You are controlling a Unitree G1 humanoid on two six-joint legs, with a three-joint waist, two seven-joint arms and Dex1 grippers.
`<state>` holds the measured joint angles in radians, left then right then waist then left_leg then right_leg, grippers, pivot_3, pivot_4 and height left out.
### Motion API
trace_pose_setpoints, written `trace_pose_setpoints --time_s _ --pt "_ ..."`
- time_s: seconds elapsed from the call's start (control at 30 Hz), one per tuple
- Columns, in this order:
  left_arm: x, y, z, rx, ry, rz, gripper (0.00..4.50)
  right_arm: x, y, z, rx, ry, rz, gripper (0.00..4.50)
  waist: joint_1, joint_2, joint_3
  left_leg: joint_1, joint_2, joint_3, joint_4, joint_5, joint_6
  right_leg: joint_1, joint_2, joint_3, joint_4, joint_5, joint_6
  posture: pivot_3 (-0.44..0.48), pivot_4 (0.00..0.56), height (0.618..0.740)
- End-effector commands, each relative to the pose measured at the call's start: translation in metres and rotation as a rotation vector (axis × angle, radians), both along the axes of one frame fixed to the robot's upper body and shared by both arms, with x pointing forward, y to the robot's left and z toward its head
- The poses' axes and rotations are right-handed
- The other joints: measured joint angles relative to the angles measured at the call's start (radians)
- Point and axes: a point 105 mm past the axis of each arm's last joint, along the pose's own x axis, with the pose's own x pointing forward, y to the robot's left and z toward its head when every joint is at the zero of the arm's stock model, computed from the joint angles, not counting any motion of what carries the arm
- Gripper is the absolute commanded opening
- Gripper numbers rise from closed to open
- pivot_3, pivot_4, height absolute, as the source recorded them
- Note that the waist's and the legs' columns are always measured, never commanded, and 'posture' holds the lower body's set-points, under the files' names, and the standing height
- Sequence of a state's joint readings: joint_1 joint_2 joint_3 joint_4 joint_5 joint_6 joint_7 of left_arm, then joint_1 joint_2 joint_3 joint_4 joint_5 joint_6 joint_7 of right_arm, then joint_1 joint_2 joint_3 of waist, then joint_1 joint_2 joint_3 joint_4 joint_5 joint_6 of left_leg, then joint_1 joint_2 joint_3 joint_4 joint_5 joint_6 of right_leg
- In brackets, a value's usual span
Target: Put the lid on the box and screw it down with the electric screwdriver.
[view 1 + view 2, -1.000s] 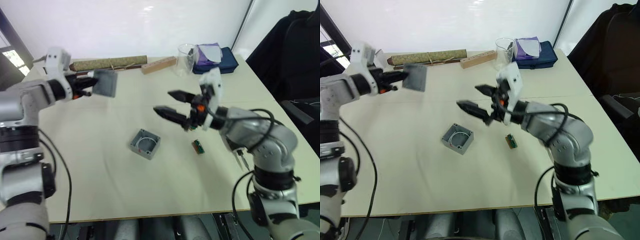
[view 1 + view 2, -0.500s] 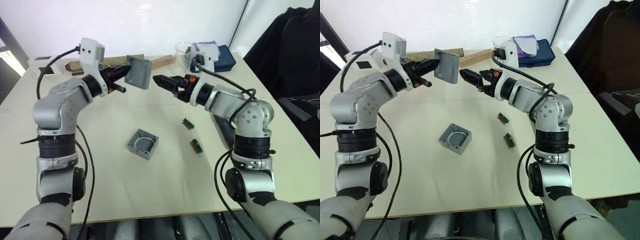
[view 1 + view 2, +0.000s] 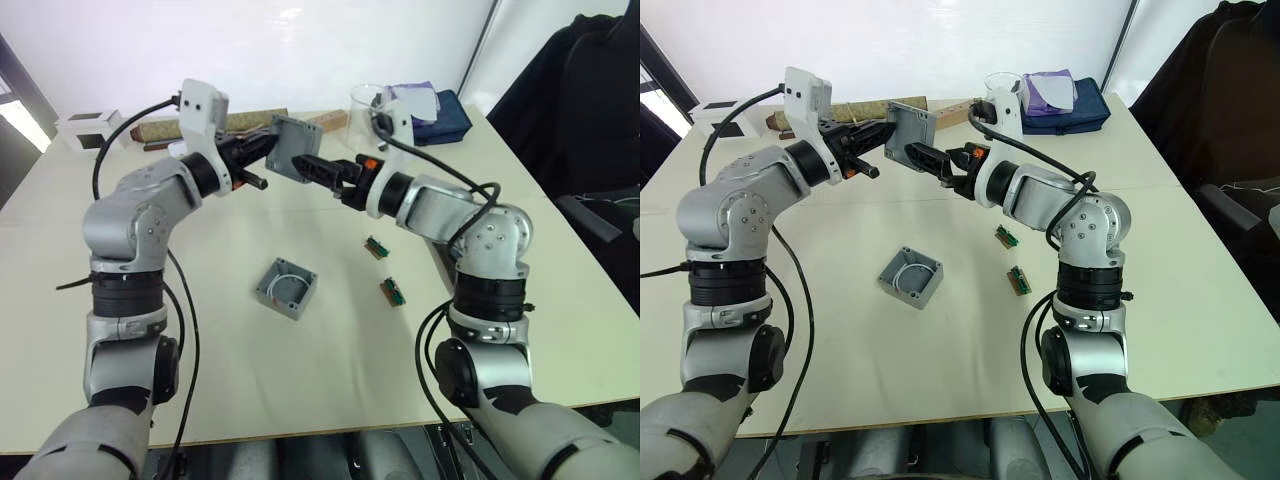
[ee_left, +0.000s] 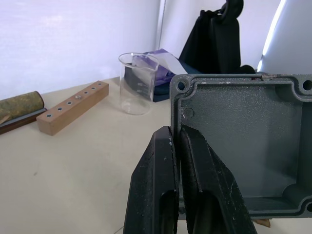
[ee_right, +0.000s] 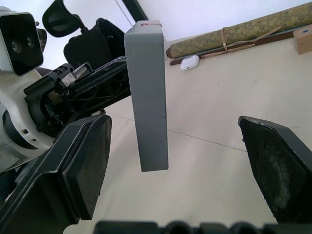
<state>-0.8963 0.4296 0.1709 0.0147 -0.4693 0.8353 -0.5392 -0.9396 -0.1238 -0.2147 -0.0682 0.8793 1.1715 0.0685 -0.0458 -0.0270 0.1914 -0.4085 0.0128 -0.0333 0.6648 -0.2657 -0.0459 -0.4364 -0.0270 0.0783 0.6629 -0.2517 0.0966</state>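
My left gripper (image 4: 176,192) is shut on the edge of the grey lid (image 3: 295,148) and holds it upright in the air above the table's far middle. A small red mark shows on the lid's top edge (image 5: 148,23). My right gripper (image 3: 318,172) is open. Its two fingers (image 5: 78,170) stand on either side of the lid's free edge without touching it. The grey box (image 3: 287,287) sits open on the table below, with a thin white loop of cord inside. The electric screwdriver is mostly hidden behind my right arm.
Two small green parts (image 3: 377,246) (image 3: 394,291) lie right of the box. Along the far edge are a greenish scroll (image 3: 245,122), a wooden block with holes (image 4: 73,107), a glass beaker (image 3: 368,105), a blue pouch (image 3: 445,112) and a white cube (image 3: 85,128).
Both arms have swung in toward each other. The left brought the lid to the right, and the open right gripper moved in so that its fingers now flank the lid.
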Motion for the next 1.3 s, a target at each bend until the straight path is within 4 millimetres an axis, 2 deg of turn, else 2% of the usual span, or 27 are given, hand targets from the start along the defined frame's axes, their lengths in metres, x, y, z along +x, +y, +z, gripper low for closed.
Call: trace_pose_setpoints --time_s 0.03,0.3,0.5,0.63,0.67,0.73,0.8,0.9,1.0,1.03,1.07,1.13,1.17,1.2,1.23,1.27,1.3 --pt "-0.007 -0.005 0.016 -0.001 -0.069 -0.026 0.00 -0.007 0.000 0.021 0.039 -0.086 0.000 3.25 0.000 0.000 0.000 0.000 0.000 0.000 0.000 0.000 0.000 0.000 0.000 0.000 0.000 0.000 0.000 0.000 0.150 0.740" --pt "-0.010 -0.007 0.013 0.016 -0.070 -0.045 0.00 -0.008 -0.001 0.023 0.049 -0.112 -0.010 0.37 0.000 0.000 0.000 0.000 0.000 0.000 0.000 0.000 0.000 0.000 0.000 0.000 0.000 0.000 0.000 0.000 0.150 0.740" --pt "-0.012 -0.007 0.012 0.016 -0.069 -0.056 0.00 -0.007 -0.001 0.019 0.050 -0.100 -0.014 0.37 0.000 0.000 0.000 0.000 0.000 0.000 0.000 0.000 0.000 0.000 0.000 0.000 0.000 0.000 0.000 0.000 0.150 0.740" --pt "-0.021 -0.008 0.016 0.016 -0.071 -0.113 1.07 -0.011 0.002 0.015 0.029 -0.117 0.008 0.37 0.000 0.000 0.000 0.000 0.000 0.000 0.000 0.000 0.000 0.000 0.000 0.000 -0.001 0.000 0.000 0.000 0.150 0.740" --pt "-0.021 -0.006 0.017 0.015 -0.071 -0.111 1.57 -0.012 0.003 0.014 0.029 -0.121 0.010 0.37 0.000 0.000 0.000 0.000 0.000 0.000 0.000 0.000 0.000 0.000 0.000 0.000 -0.001 0.000 0.000 0.000 0.150 0.740" --pt "-0.024 0.005 0.018 0.053 -0.074 -0.110 2.30 -0.012 0.002 0.014 0.009 -0.152 -0.001 0.37 -0.003 0.000 0.000 0.000 0.000 0.000 -0.001 0.000 0.000 0.000 0.000 0.000 -0.001 0.000 0.000 0.000 0.150 0.740" --pt "-0.033 0.023 0.022 0.092 -0.035 -0.143 3.06 -0.014 -0.001 0.014 -0.096 -0.264 -0.040 0.37 -0.012 0.000 0.000 0.000 0.000 0.000 -0.001 0.000 0.000 0.000 0.001 0.000 -0.001 0.000 0.000 0.000 0.150 0.740" --pt "-0.039 0.051 0.026 0.144 0.004 -0.124 3.06 -0.028 -0.005 0.005 -0.328 -0.548 -0.079 0.37 -0.021 0.001 0.001 0.000 0.000 -0.001 -0.003 0.000 0.000 0.000 0.002 0.000 -0.002 -0.001 0.000 0.000 0.150 0.740" --pt "-0.043 0.060 0.018 0.148 0.065 -0.138 3.06 -0.042 -0.009 -0.012 -0.586 -0.866 -0.107 0.37 -0.023 0.001 0.000 0.000 0.000 -0.001 -0.004 0.000 0.000 0.001 0.001 0.000 -0.006 -0.001 0.001 0.000 0.150 0.740" --pt "-0.043 0.061 0.014 0.153 0.077 -0.141 2.82 -0.046 -0.011 -0.019 -0.729 -1.027 -0.129 0.37 -0.023 0.001 0.000 0.000 0.000 -0.001 -0.004 0.000 0.000 0.002 0.001 -0.001 -0.008 -0.001 0.001 0.000 0.150 0.740" --pt "-0.045 0.060 0.007 0.165 0.088 -0.155 2.57 -0.050 -0.012 -0.036 -0.897 -1.172 -0.098 0.37 -0.023 0.001 0.001 0.000 0.000 0.000 -0.004 0.000 0.000 0.002 0.001 0.000 -0.008 -0.001 0.002 0.000 0.150 0.740" --pt "-0.046 0.058 -0.006 0.172 0.104 -0.165 1.85 -0.058 -0.018 -0.061 -1.045 -1.325 -0.033 0.37 -0.022 0.000 0.000 0.000 -0.001 0.001 -0.003 0.000 0.000 0.003 0.000 0.000 -0.009 -0.001 0.002 0.000 0.150 0.740" --pt "-0.045 0.056 -0.010 0.166 0.110 -0.168 1.54 -0.061 -0.020 -0.070 -1.093 -1.384 0.003 0.37 -0.022 0.000 0.001 0.000 -0.001 0.001 -0.003 0.000 0.000 0.003 0.000 0.000 -0.009 -0.002 0.002 0.000 0.150 0.740" --pt "-0.045 0.054 -0.014 0.155 0.118 -0.174 0.94 -0.065 -0.020 -0.076 -1.107 -1.438 0.028 0.37 -0.022 -0.001 0.001 0.000 -0.001 0.001 -0.003 0.000 0.000 0.003 0.000 0.000 -0.010 -0.002 0.002 0.000 0.150 0.740" --pt "-0.045 0.052 -0.019 0.147 0.128 -0.183 0.67 -0.067 -0.019 -0.078 -1.101 -1.481 0.036 0.37 -0.021 -0.001 0.001 0.000 -0.001 0.001 -0.003 0.000 0.000 0.003 0.000 0.000 -0.010 -0.002 0.002 0.000 0.150 0.740" --pt "-0.045 0.047 -0.026 0.148 0.142 -0.203 0.17 -0.068 -0.016 -0.083 -1.104 -1.517 0.053 0.37 -0.021 -0.001 0.001 0.000 0.000 0.000 -0.003 0.000 0.000 0.003 0.001 0.000 -0.009 -0.001 0.002 0.000 0.150 0.740" --pt "-0.046 0.044 -0.030 0.151 0.150 -0.217 0.02 -0.068 -0.015 -0.086 -1.102 -1.540 0.061 0.37 -0.023 -0.001 0.001 0.000 0.000 0.001 -0.002 0.000 0.000 0.003 0.001 0.000 -0.009 -0.001 0.002 0.000 0.150 0.740"
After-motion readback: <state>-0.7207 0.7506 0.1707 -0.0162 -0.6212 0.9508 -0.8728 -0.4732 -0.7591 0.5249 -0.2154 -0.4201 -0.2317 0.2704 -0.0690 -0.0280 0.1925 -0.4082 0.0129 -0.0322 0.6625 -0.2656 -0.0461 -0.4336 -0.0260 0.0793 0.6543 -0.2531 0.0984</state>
